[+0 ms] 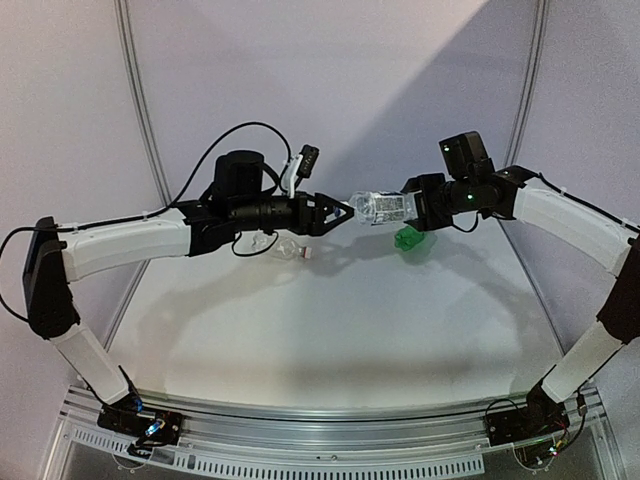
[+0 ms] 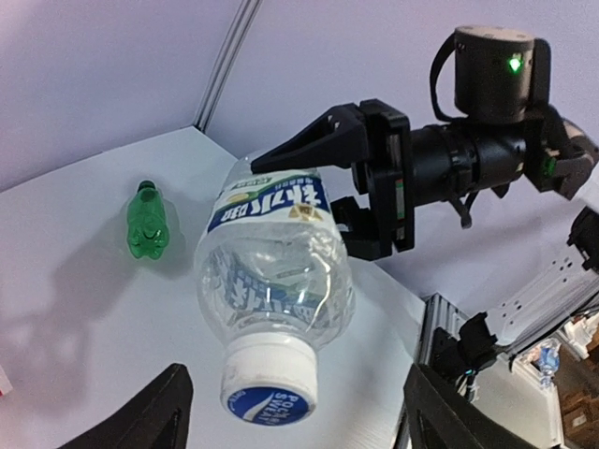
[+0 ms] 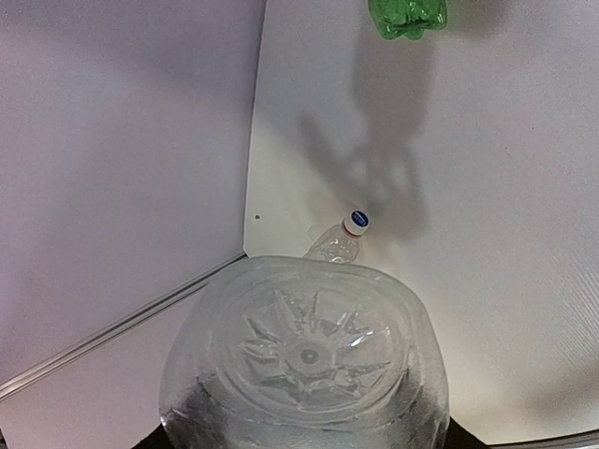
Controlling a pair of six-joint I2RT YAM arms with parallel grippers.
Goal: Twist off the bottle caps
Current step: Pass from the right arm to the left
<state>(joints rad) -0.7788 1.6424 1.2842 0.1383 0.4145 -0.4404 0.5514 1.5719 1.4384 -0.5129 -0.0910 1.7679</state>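
Note:
My right gripper (image 1: 415, 208) is shut on the base end of the clear bottle with the blue-white label (image 1: 385, 208) and holds it level in the air. Its white cap (image 2: 270, 379) points at my left gripper (image 1: 345, 215), which is open. The cap sits between the spread left fingers (image 2: 140, 416) without touching them. The bottle's base (image 3: 304, 360) fills the lower middle of the right wrist view. The green bottle (image 1: 410, 239) with its green cap (image 2: 145, 187) lies on the table. The shorter clear bottle (image 1: 287, 248) lies under my left arm, its white cap (image 3: 357, 222) on.
The white table (image 1: 330, 320) ends at grey back walls with a corner seam (image 3: 253, 187). An aluminium rail (image 1: 330, 415) with the arm bases runs along the near edge.

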